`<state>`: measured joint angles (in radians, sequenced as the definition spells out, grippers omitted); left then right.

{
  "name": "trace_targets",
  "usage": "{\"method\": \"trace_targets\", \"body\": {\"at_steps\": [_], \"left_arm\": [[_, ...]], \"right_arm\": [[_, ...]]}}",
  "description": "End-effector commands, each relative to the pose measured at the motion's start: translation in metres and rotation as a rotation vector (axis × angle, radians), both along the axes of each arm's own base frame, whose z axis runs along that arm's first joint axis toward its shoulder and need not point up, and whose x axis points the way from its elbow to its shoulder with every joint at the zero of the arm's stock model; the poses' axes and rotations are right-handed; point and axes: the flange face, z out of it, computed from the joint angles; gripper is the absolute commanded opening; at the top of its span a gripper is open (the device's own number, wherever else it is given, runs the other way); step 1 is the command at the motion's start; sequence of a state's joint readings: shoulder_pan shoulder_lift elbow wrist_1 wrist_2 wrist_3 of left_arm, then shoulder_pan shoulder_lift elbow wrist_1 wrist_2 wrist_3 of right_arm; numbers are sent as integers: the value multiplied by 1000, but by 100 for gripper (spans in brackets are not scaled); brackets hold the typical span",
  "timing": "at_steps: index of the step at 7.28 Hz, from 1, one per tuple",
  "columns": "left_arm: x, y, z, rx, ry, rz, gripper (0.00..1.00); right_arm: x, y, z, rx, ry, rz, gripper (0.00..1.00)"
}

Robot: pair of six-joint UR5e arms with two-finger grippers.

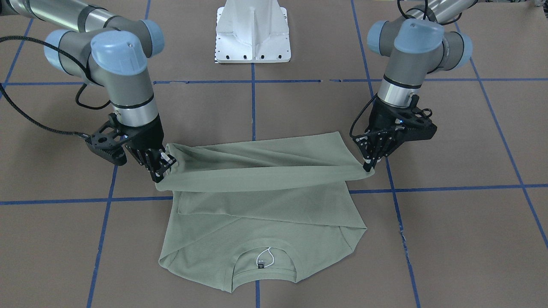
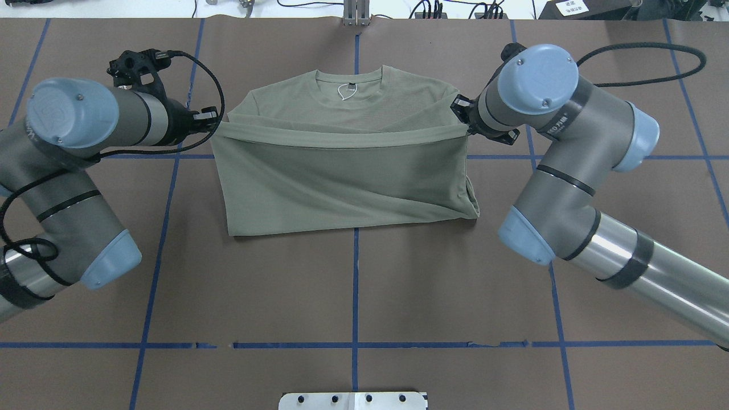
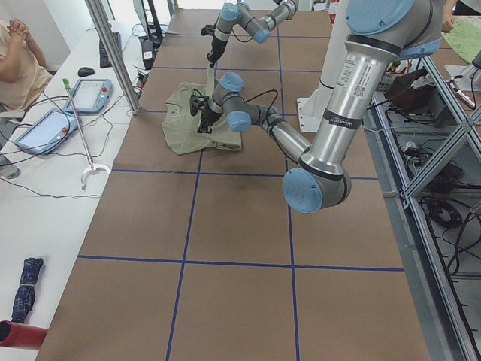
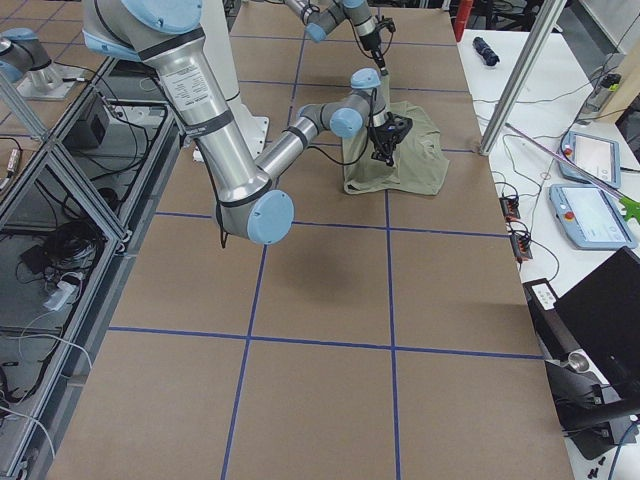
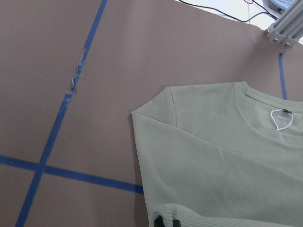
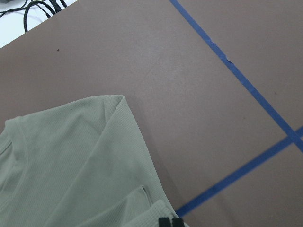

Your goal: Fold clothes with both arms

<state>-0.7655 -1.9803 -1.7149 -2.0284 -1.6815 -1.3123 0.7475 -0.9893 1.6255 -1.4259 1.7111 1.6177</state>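
Observation:
The sage-green shirt [image 1: 257,214] lies on the table with its collar and white loop [image 1: 265,258] on the side away from the robot. Its hem edge is lifted and stretched taut between both grippers, above the shirt's middle. My left gripper [image 1: 369,166] is shut on one hem corner and also shows at the left of the overhead view [image 2: 215,121]. My right gripper [image 1: 165,166] is shut on the other corner and shows in the overhead view [image 2: 462,117]. The shirt [image 2: 342,182] is doubled over below the raised edge. Both wrist views show the shoulders of the shirt [image 5: 227,161] [image 6: 71,161] lying flat.
The white pedestal base [image 1: 252,34] stands behind the shirt on the robot's side. Blue tape lines [image 2: 355,285] cross the brown table. In the left side view a person [image 3: 19,60] sits by a white bench with tablets [image 3: 90,94].

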Motion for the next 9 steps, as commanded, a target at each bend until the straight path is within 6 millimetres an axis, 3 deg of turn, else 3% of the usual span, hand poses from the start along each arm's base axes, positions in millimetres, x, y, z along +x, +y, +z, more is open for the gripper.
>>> {"method": "trace_targets", "body": {"at_steps": [1, 3, 6, 9], "left_arm": [[29, -46, 22, 17, 0, -16, 0], [48, -69, 70, 48, 25, -24, 0], [63, -83, 71, 37, 15, -25, 0], [65, -85, 71, 34, 13, -23, 0]], "right_arm": [[-31, -66, 29, 20, -7, 25, 0], [-42, -87, 47, 6, 43, 8, 0], [-56, -105, 45, 7, 57, 4, 0], [-54, -111, 47, 16, 49, 11, 0]]}}
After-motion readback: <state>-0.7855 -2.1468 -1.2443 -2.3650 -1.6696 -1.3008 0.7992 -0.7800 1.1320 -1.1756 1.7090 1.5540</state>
